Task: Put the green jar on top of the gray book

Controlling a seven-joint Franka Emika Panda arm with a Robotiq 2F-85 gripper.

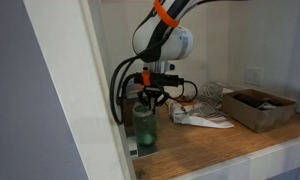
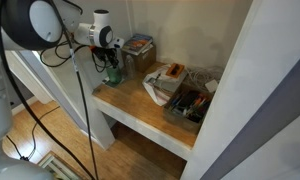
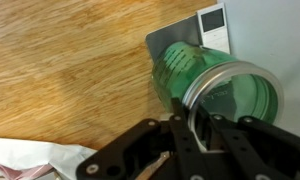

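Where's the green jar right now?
The green jar is at the counter's left end in an exterior view, under the gripper, its base by the gray book.

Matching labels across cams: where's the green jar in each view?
Exterior view: the green jar stands lower left of centre, at the left end of the wooden top.
Exterior view: upper left of centre, at the top's left end.
Wrist view: right of centre, seen from above.
Shared landmark: the gripper, right over the jar in every view.
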